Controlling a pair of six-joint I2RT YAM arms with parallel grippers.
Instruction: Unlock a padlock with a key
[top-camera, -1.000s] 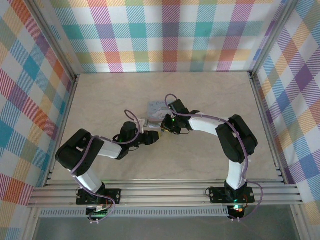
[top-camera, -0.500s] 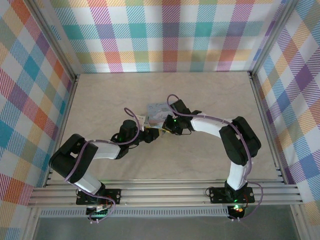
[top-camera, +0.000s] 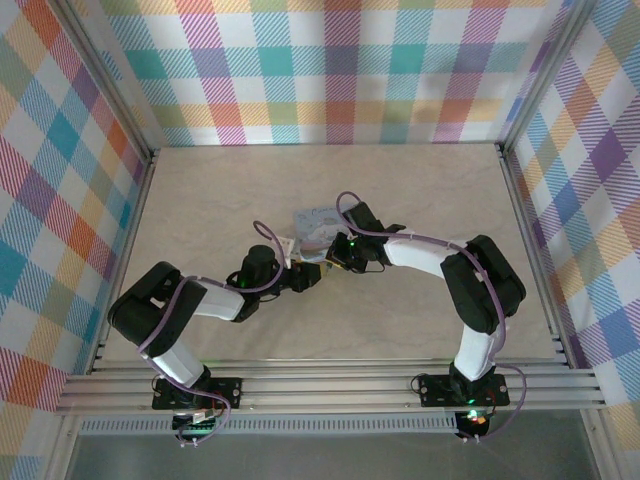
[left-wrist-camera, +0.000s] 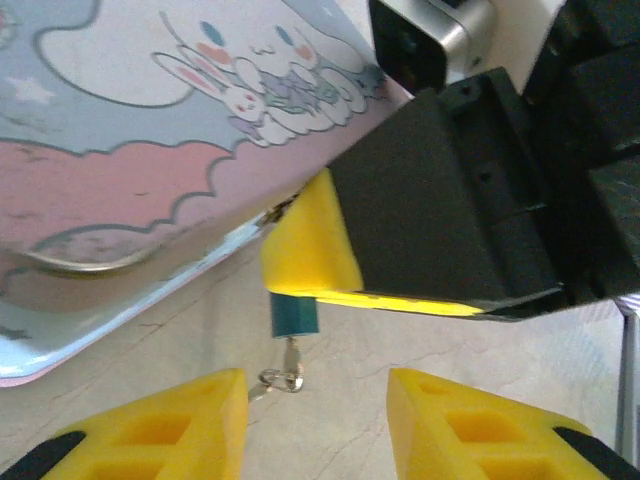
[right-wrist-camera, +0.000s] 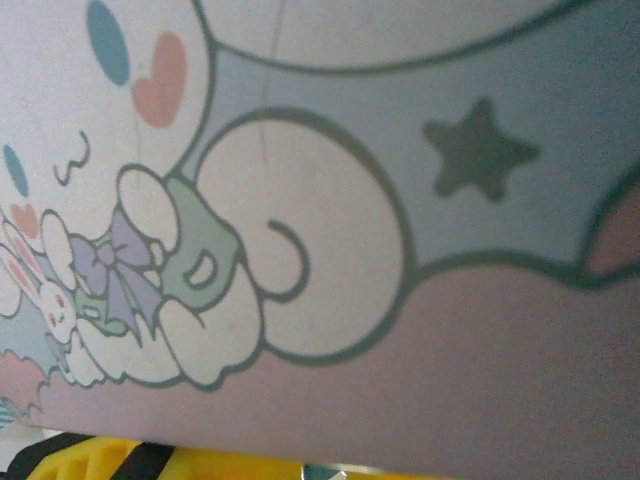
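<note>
– why is the right claw (left-wrist-camera: 312, 280) clamped on the padlock (left-wrist-camera: 293, 315)?
– to steady it, i'd guess, at the tin box's (left-wrist-camera: 140, 190) near edge, mid-bench (left-wrist-camera: 400, 350); the key (left-wrist-camera: 287, 365) seems seated in its end.
– and the left claw (left-wrist-camera: 315, 425)?
– parted, flanking the key, gripping nothing.
– count?
– one padlock, one key, one box, two claws.

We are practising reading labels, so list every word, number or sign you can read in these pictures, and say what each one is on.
No words or numbers can be read anywhere.
The tin box carries printed pictures only: a dark star, a pink heart and cartoon rabbits.
The padlock shows no readable mark.
</note>
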